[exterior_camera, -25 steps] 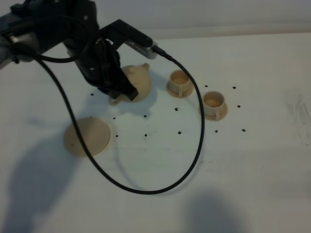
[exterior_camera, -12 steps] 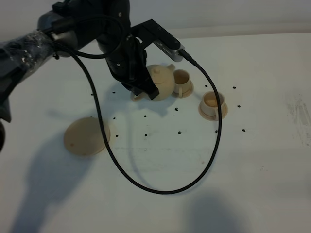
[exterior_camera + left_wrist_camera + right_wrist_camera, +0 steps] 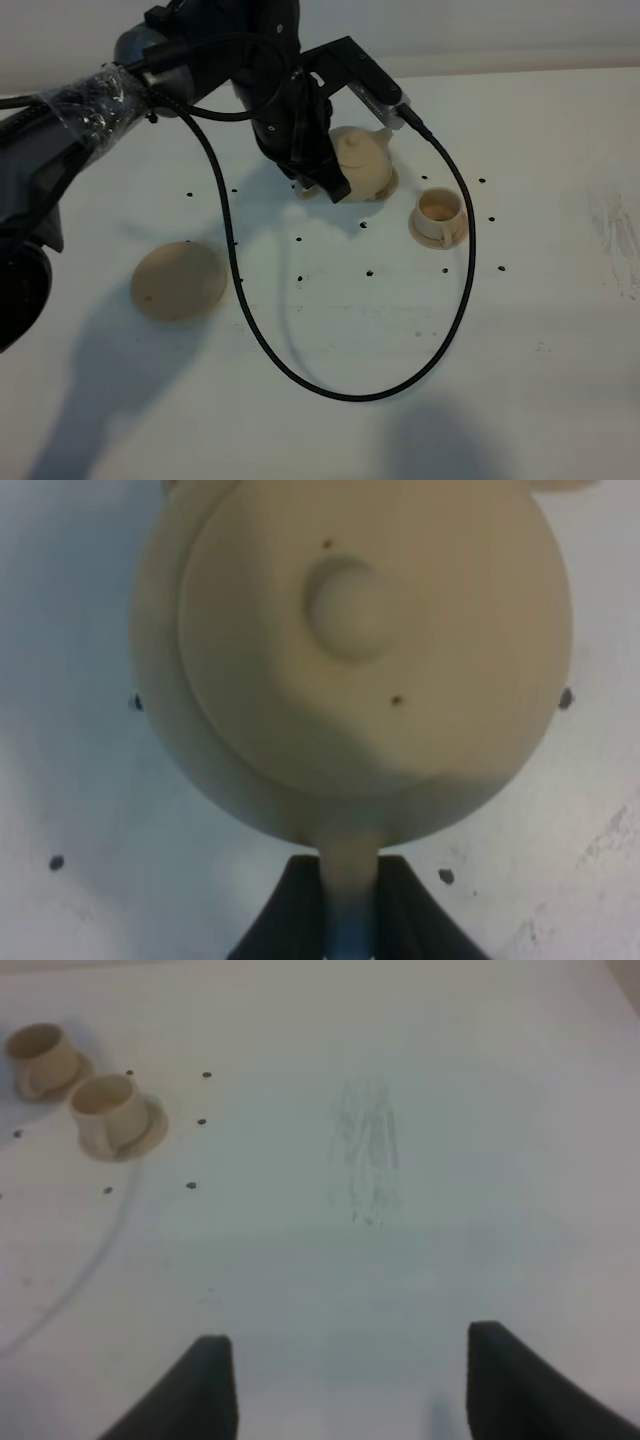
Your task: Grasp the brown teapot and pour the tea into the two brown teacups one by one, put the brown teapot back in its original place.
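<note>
L hand [image 3: 350, 912] on brown teapot [image 3: 350, 650] handle, pot body straight ahead of it

I'm seeing the teapot [image 3: 368, 170] showing pale tan with a few dark specks on its lid, the teacups [image 3: 108, 1112] and disc coaster [image 3: 178, 281] matching it in beige, and the white table [image 3: 540, 350] carrying scattered black dots beneath the black arm [image 3: 270, 80].
</note>
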`<action>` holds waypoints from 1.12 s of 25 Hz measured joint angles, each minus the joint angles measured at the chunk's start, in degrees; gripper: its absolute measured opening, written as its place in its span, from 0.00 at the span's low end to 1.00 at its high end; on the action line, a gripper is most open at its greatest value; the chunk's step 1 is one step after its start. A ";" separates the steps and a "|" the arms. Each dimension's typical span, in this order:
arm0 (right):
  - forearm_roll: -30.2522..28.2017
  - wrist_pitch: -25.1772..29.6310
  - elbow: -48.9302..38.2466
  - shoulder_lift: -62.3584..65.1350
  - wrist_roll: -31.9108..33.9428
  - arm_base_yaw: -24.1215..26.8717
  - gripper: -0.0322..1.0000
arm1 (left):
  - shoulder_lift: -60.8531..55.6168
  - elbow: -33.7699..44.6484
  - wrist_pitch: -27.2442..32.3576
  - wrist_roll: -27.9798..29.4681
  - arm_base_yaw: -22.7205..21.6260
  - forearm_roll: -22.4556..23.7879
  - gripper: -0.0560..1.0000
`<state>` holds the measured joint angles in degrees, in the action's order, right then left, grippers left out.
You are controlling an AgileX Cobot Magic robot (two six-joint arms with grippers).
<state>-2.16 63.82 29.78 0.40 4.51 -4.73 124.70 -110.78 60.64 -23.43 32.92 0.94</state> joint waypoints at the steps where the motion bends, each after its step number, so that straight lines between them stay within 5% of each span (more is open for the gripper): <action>1: 0.00 0.00 0.00 0.00 0.00 0.00 0.50 | 0.21 0.00 0.06 -0.32 0.11 0.05 0.06; 28: 0.00 0.00 0.00 0.00 0.00 0.00 0.50 | 5.17 -8.67 -0.99 -7.47 2.11 0.97 0.06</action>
<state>-2.16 63.82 29.78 0.40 4.51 -4.73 129.87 -119.45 59.65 -30.90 35.04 1.91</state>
